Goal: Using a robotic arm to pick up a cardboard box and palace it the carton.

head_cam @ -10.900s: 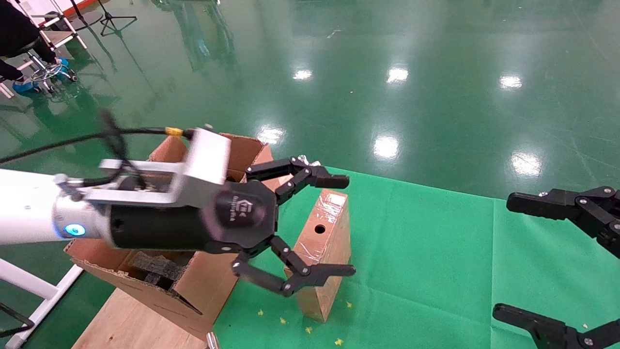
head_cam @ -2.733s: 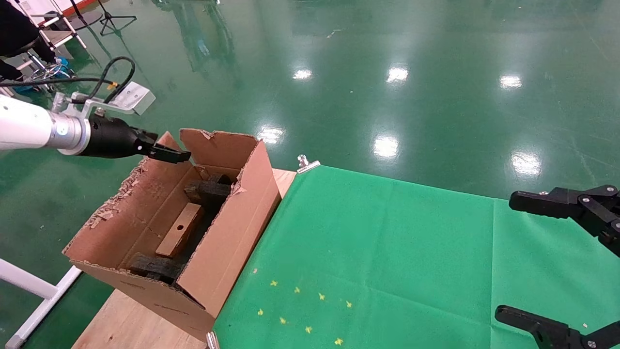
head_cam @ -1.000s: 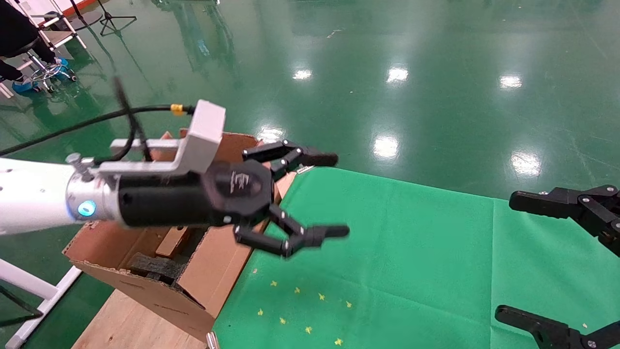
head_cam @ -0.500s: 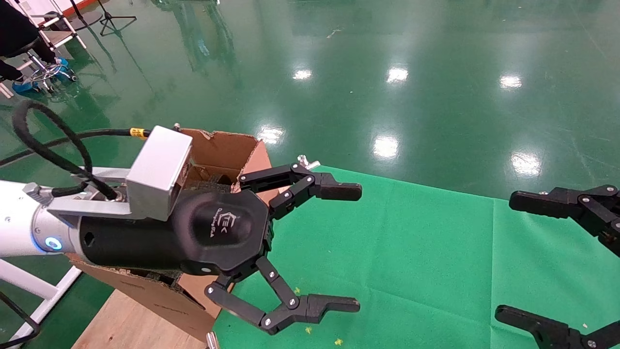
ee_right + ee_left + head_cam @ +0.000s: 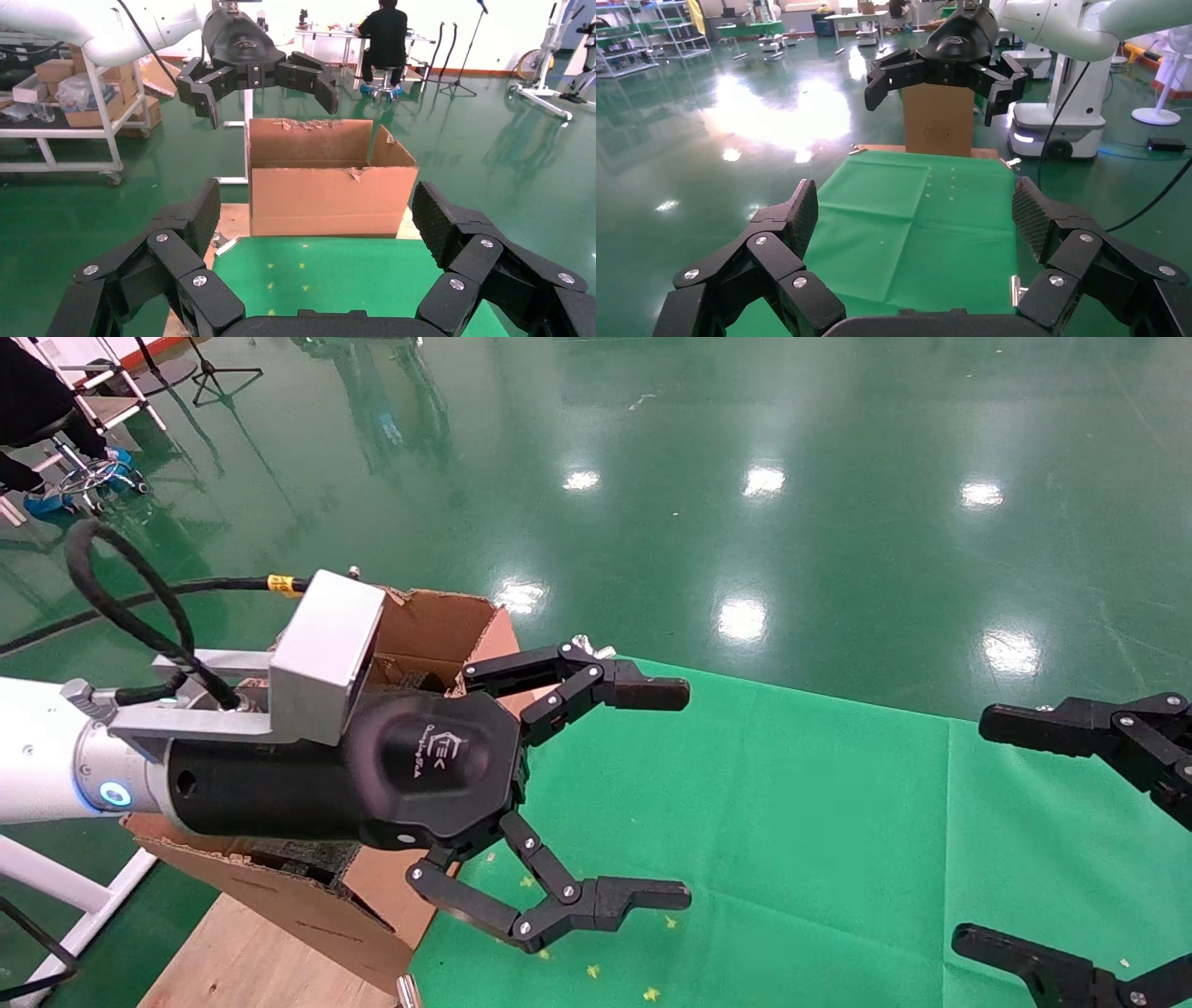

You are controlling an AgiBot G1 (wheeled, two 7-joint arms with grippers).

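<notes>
The cardboard box does not show in any view, so neither the way it lies from the hand nor its long axis can be read. The inside of the carton (image 5: 438, 617) is the one place hidden, covered by the wrist of the robotic arm (image 5: 37, 756) from the head camera and by the carton's own walls from the right wrist camera. The robotic arm's gripper (image 5: 678, 794) hangs raised above rim height, fingers spread wide and holding nothing, pointing out over the green cloth (image 5: 792, 803) and away from the carton. If the box is inside, it lies behind those fingers, not ahead of them. This arm is by far the nearest to the carton. The right gripper (image 5: 978, 829) is parked well apart at the cloth's far side, fingers apart, and the left gripper (image 5: 916, 210) is likewise spread and idle. Any reach into the carton would have to clear its tall torn rim – and the metal clamp (image 5: 587, 647) at the cloth's corner sits just beside it.
</notes>
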